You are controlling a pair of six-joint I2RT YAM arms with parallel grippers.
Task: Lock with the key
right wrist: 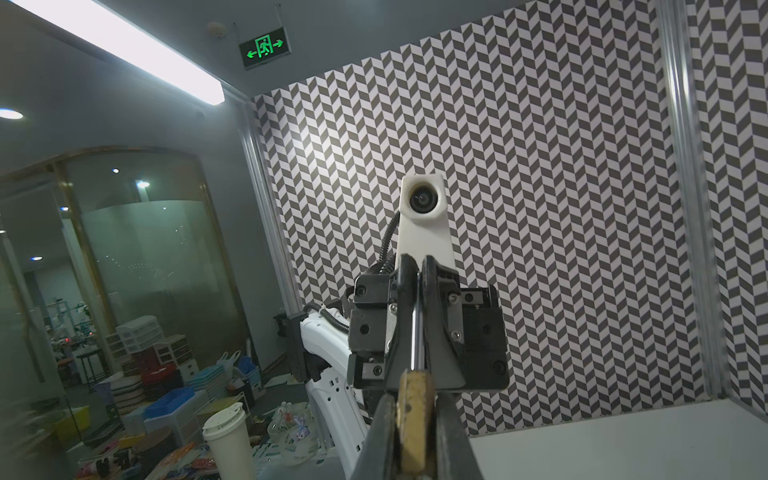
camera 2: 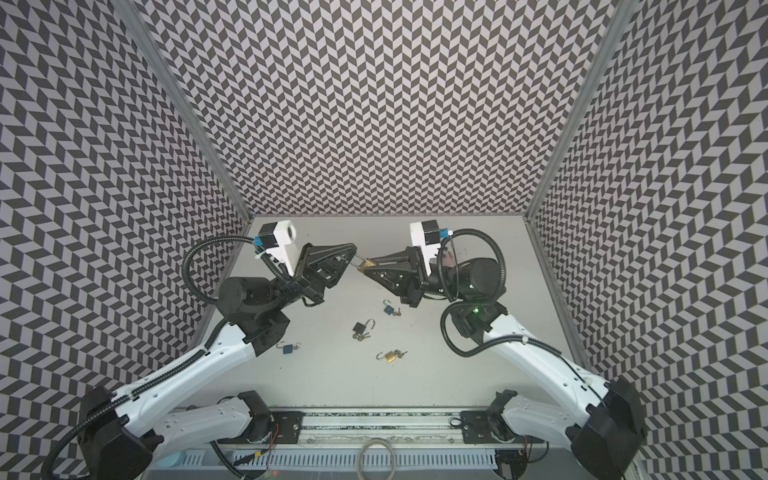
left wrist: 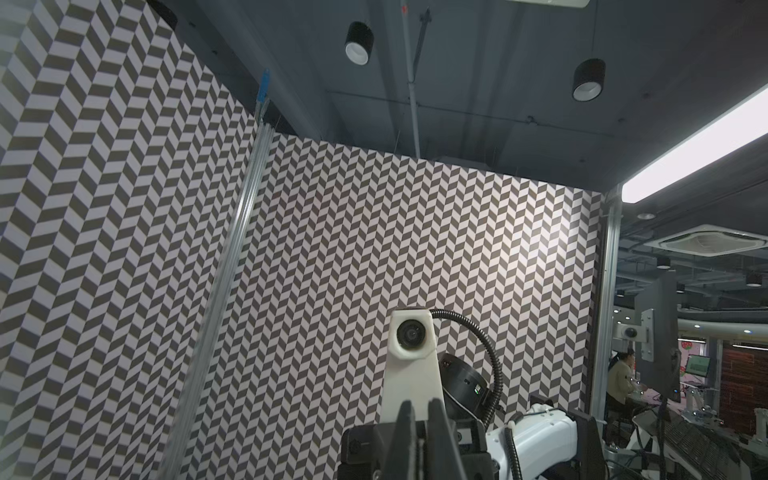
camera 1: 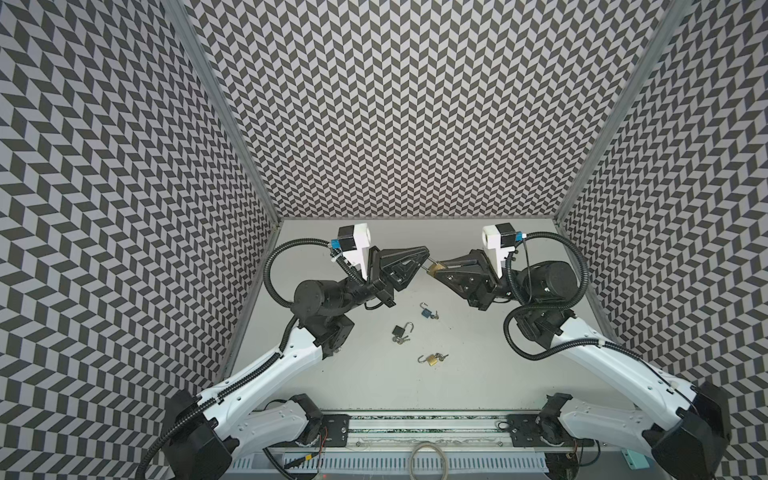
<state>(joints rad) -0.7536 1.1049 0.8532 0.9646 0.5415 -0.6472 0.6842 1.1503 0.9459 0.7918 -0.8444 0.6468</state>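
Padlocks, five total: four loose padlocks (camera 2: 287, 348) (camera 2: 389, 309) (camera 2: 360, 327) (camera 2: 390, 356) scattered mid-desk (camera 2: 415, 382). The right gripper (camera 2: 368, 266) clamps a brass padlock (right wrist: 415, 411), and the left gripper (camera 2: 353, 254) is pinching its shackle (right wrist: 417, 332).

This is a robot lab. Chevron-patterned panels (camera 1: 415, 104) on metal posts (left wrist: 237, 249) box in a bench (camera 1: 457, 395). Beyond them are stacked plastic bins (right wrist: 170, 399), an exit sign (right wrist: 264, 46) and a person at a desk (left wrist: 621, 374).

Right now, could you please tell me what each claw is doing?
Left claw: closed on the shackle of the brass padlock.
Right claw: closed on the brass padlock body.
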